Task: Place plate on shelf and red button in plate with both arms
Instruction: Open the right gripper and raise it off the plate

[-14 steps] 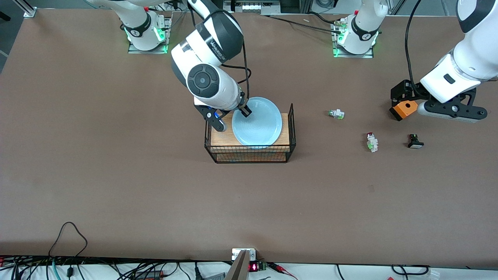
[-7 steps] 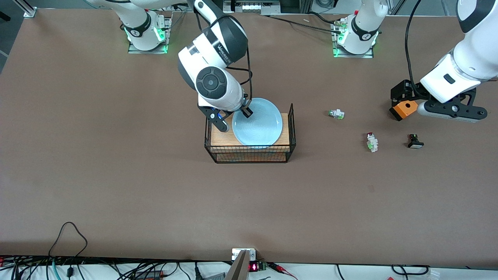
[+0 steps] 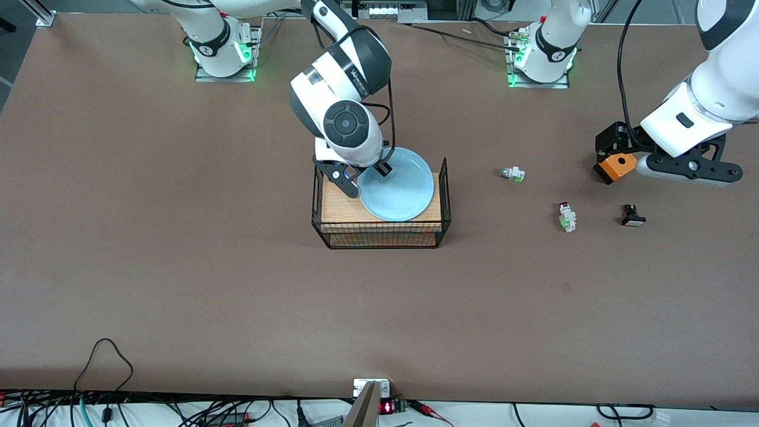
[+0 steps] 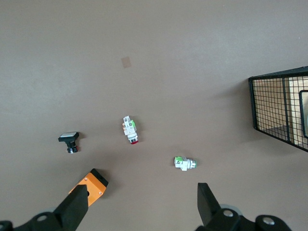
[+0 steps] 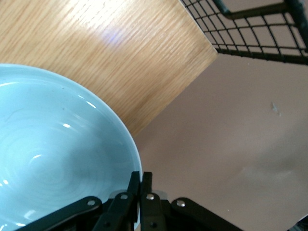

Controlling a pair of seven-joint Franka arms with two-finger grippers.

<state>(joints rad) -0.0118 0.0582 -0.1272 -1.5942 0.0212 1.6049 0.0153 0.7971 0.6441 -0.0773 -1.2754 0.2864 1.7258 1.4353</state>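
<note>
**Reviewer:** While your right gripper [image 3: 379, 171] was pinched shut on the rim of the plate [image 3: 398, 185], where did you have the plate?

**Analyst:** You had it over the wooden board [image 3: 338, 209] of the black wire basket [image 3: 379, 237], near the middle of the table [image 3: 178, 267]. The right wrist view showed your jaws closed tight on the pale-blue rim, with bare board beside the plate and the basket's mesh wall nearby. Whether the plate was resting on the board or lifted just clear of it, I could not tell.

**Reviewer:** And the left side?

**Analyst:** Your left gripper [image 3: 682, 169] waited over the table toward the left arm's end, jaws spread wide and holding nothing. The red button [image 3: 567, 216] lay on the table untouched, closer to the front camera than the green-capped switch [image 3: 512, 174]. The black switch [image 3: 632, 216] sat beside the red button, closer to the left arm's end of the table. An orange block [image 3: 615, 166] showed at the gripper.

**Reviewer:** So how far along were you?

**Analyst:** By my reading, partway at best. You had the plate in hand at the basket but had not let go of it. The red button was not yet picked up, so that whole half remained for your left arm.
</note>
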